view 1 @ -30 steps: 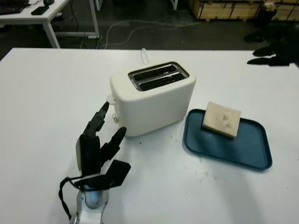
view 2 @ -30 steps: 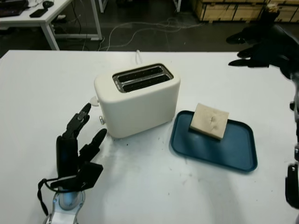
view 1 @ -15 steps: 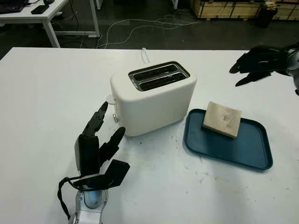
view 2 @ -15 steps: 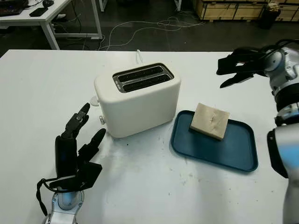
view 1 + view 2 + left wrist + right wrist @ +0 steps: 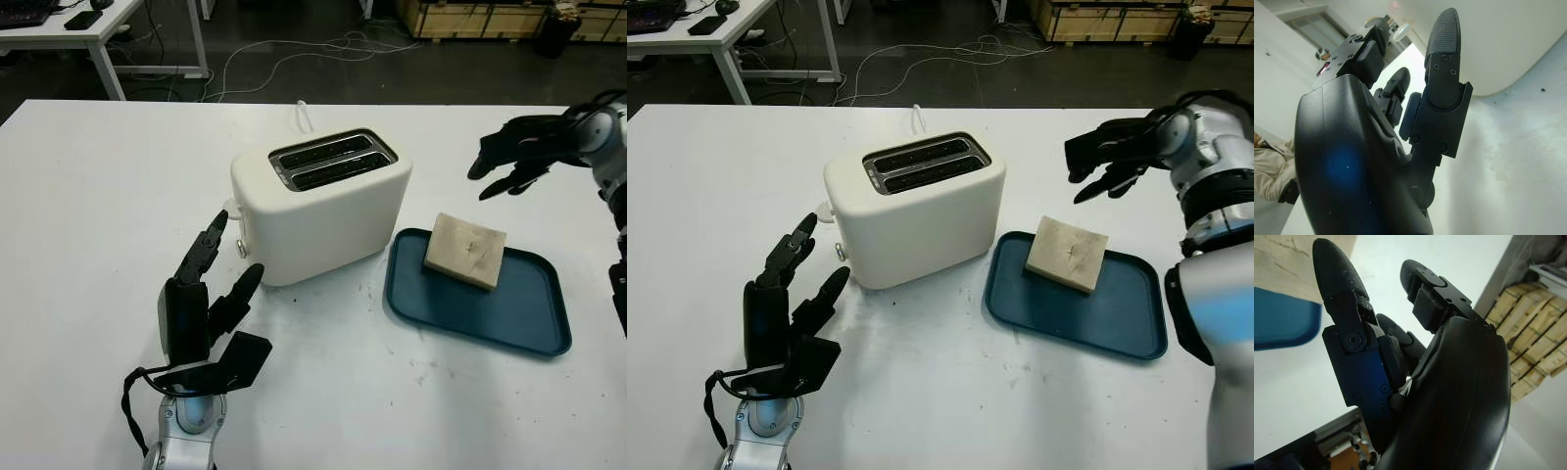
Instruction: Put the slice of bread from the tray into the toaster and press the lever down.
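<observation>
Nearest me, the left hand (image 5: 208, 299) is open and empty, parked above the table (image 5: 98, 196) with its fingertips aimed at the toaster (image 5: 323, 201); the white shell sits just beyond them. A small knob (image 5: 241, 249) shows on the toaster's end face, just past those fingers. Whether that is the lever I can't tell, since that face is seen edge-on. Both slots on top look empty.

Further off, the right hand (image 5: 1107, 157) is open, holding nothing, up in the air. The slice of bread (image 5: 1068, 253) lies below and nearer than it, well apart, on the far left part of the blue tray (image 5: 1117, 323), with one edge riding up on the rim.

Judging by looks, the bread is thick, light and soft, with a dent in the top face, so it would likely crush under a hard squeeze. Best hold: a light pinch across two opposite side edges, then turn it upright for the slot. Its underside is hidden, and the slots' depth can't be made out.
</observation>
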You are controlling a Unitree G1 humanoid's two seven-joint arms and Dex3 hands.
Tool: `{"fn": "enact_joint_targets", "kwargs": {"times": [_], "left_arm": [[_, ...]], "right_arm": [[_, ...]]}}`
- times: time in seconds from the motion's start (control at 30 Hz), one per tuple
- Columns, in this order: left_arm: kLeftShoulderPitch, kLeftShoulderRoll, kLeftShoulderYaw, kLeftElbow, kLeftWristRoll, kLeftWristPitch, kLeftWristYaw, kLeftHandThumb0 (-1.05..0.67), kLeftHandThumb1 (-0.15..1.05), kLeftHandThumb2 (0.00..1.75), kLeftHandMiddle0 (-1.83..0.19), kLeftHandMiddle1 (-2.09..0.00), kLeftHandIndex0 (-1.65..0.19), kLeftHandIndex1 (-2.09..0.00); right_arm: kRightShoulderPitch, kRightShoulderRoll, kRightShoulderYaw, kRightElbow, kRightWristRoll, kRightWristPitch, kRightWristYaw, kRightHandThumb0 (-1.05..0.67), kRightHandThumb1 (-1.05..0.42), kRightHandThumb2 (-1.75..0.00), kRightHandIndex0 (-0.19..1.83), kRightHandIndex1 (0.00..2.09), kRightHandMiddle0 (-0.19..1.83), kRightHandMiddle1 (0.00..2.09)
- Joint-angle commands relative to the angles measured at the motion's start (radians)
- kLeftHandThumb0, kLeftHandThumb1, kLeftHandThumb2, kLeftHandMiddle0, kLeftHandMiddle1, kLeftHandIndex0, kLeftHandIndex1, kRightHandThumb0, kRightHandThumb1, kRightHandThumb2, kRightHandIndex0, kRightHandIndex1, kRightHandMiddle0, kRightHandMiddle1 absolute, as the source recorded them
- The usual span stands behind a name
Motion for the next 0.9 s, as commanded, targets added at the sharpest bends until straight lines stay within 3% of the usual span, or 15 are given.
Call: {"fn": "enact_joint_targets", "kwargs": {"times": [0.0,0.07,0.17,0.37,0.7,0.87], "left_arm": [[-0.012,0.006,0.005,0.005,-0.007,-0.007,-0.002,-0.61,0.92,0.26,-0.5,-0.25,-0.48,0.0],[-0.014,0.009,0.008,0.005,-0.008,-0.005,-0.004,-0.6,0.92,0.26,-0.51,-0.25,-0.48,0.0],[-0.016,0.013,0.01,0.007,-0.011,-0.007,-0.005,-0.6,0.92,0.27,-0.51,-0.25,-0.48,0.0],[-0.018,0.02,0.01,0.015,-0.009,-0.017,0.003,-0.6,0.92,0.27,-0.51,-0.25,-0.48,0.0],[-0.015,0.024,0.013,0.012,-0.013,-0.017,0.0,-0.6,0.92,0.27,-0.52,-0.24,-0.48,0.0],[-0.022,0.029,0.016,0.025,-0.02,-0.033,0.004,-0.59,0.92,0.26,-0.52,-0.24,-0.49,0.0]], "right_arm": [[-0.01,0.014,0.01,0.013,-0.013,-0.006,-0.004,-1.03,-0.88,0.0,0.79,0.48,0.76,0.0],[-0.008,0.025,0.01,0.018,-0.016,0.01,-0.003,-1.04,-0.87,0.0,0.68,0.71,0.76,0.0],[-0.002,0.035,0.009,0.021,-0.016,0.018,-0.003,-1.05,-0.84,0.0,0.62,0.77,0.75,0.0],[0.029,0.047,-0.037,0.024,0.024,0.035,-0.034,-1.01,-0.77,0.0,0.6,0.61,0.83,0.02],[0.077,0.053,-0.051,0.017,0.017,0.031,-0.133,-0.83,-0.75,0.0,0.58,0.48,0.77,0.0],[0.087,0.055,-0.063,0.019,0.028,0.042,-0.18,-0.96,-0.75,0.0,0.57,0.46,0.71,0.0]]}}
